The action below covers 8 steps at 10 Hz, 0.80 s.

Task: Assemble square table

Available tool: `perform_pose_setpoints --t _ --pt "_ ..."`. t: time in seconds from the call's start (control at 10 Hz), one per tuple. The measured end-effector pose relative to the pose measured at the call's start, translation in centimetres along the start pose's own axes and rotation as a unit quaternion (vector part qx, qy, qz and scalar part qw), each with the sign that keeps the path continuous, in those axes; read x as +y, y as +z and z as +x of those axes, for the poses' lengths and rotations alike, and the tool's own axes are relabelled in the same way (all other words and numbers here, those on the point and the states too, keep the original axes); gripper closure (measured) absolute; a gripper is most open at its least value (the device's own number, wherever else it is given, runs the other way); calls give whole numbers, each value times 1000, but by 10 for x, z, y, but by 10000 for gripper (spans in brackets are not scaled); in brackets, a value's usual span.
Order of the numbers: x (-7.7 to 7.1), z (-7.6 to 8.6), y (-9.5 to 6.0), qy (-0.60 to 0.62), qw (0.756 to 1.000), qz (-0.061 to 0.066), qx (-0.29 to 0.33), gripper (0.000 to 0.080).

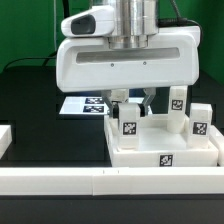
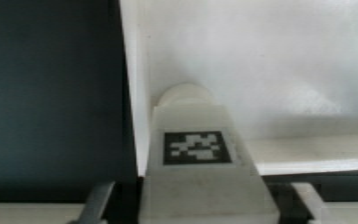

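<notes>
The square table's white slab [image 1: 165, 148] lies on the black table at the exterior view's right, with tags on its edge. A white leg [image 1: 129, 126] with a tag stands at the slab's near-left corner. My gripper [image 1: 133, 101] hangs directly over that leg. In the wrist view the tagged leg [image 2: 197, 150] sits between my two fingers [image 2: 105, 200], and my gripper [image 2: 202, 205] is closed on it. The slab [image 2: 282, 80] fills the view behind the leg. Two more tagged legs [image 1: 178, 104] [image 1: 198, 121] stand at the slab's far right.
The marker board [image 1: 84, 104] lies behind the slab toward the exterior view's left. A long white rail [image 1: 100, 181] runs along the front, and another rail piece [image 1: 5, 138] sits at the left edge. Black table surface [image 2: 51, 100] lies beside the slab.
</notes>
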<state>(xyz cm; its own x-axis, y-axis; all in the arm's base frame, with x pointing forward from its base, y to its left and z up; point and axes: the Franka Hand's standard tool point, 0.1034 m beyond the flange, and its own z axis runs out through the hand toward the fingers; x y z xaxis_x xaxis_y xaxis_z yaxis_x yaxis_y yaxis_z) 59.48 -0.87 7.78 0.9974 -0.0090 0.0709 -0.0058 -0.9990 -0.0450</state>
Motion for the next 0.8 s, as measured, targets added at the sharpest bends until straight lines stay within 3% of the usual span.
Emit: perform_pose_setpoints --t 0.1,0.4,0.6,0.8 --pt "0 0 0 12 1000 1 0 514" --pt "-3 0 1 201 980 10 6 514" --pt "-3 -1 1 318 948 14 17 514" --pt "-7 -1 2 433 901 14 19 514"
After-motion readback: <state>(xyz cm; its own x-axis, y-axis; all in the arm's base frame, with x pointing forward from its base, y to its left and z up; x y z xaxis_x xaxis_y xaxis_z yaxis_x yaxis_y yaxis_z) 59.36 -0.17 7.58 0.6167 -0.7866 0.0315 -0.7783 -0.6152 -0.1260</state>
